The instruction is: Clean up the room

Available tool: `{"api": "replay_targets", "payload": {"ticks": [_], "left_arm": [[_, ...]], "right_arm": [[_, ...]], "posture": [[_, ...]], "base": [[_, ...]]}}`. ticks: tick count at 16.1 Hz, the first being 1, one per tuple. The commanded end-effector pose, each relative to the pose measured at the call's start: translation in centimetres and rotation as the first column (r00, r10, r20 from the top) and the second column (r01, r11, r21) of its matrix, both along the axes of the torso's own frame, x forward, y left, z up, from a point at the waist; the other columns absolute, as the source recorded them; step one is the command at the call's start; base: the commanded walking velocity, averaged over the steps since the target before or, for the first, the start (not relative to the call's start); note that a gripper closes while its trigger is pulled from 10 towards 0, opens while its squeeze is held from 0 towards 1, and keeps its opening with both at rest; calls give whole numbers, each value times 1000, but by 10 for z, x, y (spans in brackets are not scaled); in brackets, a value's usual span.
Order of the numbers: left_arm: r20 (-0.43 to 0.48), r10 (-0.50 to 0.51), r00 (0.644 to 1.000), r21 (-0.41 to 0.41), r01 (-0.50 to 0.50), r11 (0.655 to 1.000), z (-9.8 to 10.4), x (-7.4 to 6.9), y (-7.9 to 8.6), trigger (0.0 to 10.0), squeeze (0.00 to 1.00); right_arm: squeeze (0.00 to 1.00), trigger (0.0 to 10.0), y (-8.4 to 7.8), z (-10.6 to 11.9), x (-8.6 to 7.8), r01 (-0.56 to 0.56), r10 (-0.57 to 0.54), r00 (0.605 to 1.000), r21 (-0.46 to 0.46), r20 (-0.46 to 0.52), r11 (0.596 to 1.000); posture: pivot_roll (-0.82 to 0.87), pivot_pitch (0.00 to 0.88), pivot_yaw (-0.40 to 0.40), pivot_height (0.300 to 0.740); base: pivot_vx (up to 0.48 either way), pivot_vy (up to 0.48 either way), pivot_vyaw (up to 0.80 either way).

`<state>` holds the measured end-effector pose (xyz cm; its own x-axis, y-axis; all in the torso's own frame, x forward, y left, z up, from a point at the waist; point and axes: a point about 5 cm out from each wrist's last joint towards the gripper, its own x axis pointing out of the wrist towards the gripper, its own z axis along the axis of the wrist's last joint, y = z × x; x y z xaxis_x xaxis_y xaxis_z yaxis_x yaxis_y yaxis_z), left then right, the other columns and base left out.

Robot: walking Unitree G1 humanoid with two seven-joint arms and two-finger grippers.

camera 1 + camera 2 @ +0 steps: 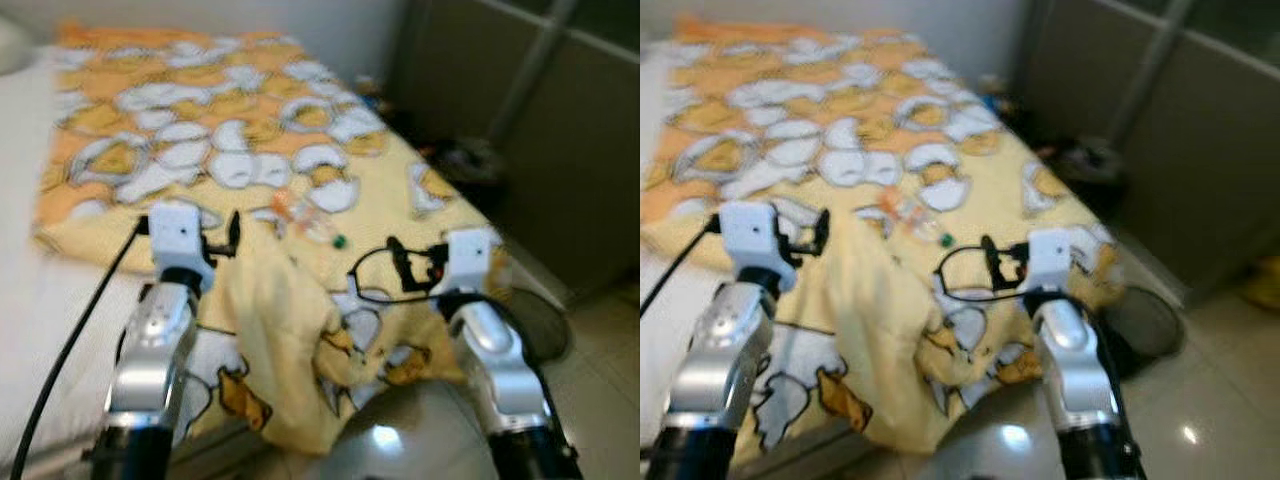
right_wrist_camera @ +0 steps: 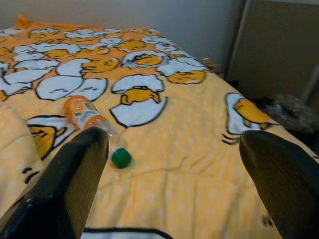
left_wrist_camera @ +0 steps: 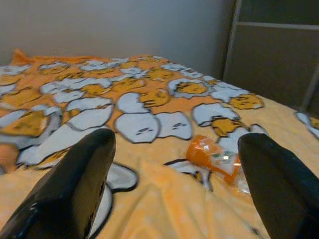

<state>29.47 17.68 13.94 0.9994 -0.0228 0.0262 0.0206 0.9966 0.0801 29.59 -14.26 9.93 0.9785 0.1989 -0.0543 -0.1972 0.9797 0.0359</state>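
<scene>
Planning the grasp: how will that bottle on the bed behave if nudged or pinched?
The bottle lies on its side on the soft blanket, so it probably rolls if nudged. It looks clear and mostly empty, so likely light and easily crushed. Its smooth plastic may slip between the jaws; both grippers' jaws stand open, short of it.

Silver arms point(image 1: 150, 350), white wrists, black cables
</scene>
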Motion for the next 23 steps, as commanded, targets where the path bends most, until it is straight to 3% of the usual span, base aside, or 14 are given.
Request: {"api": "replay_targets", "payload": {"ticks": [1, 5, 8, 14, 19, 23], "left_arm": [[-3, -16, 1000, -1, 16, 1000, 1, 5, -7, 10000, 0], [-7, -22, 1000, -20, 22, 1000, 0, 12, -10, 10000, 0], [-15, 6, 1000, -35, -6, 999, 0, 18, -9, 10000, 0], [-9, 62, 998, -40, -62, 997, 0, 22, -3, 10000, 0], [11, 138, 990, -49, -137, 989, 6, 28, 9, 10000, 0], [-54, 212, 976, -12, -213, 977, 5, 41, 18, 10000, 0]], "right_arm": [[0, 10000, -5, 6, 2, 14, -13, 1000, -19, 22, 1000], [0, 10000, -6, 7, -1, 26, -26, 999, -7, 37, 1000], [0, 10000, 0, 7, -6, 11, -12, 999, 21, 50, 1000], [0, 10000, 1, 10, -2, 10, -10, 998, 1, 67, 1000], [0, 10000, 6, 10, -1, -20, 20, 998, -11, 66, 1000], [0, 10000, 7, 7, -1, -37, 37, 998, 5, 41, 999]], "posture": [[-71, 0, -33, 740], [-76, 6, -31, 740], [-84, 11, -26, 740], [-83, 0, -30, 740], [-69, 0, -36, 740], [-68, 0, -37, 740]], "base": [[0, 0, -800], [0, 0, -794], [276, -389, -785], [352, -315, 0], [450, 0, 0], [234, 0, 730]]}}
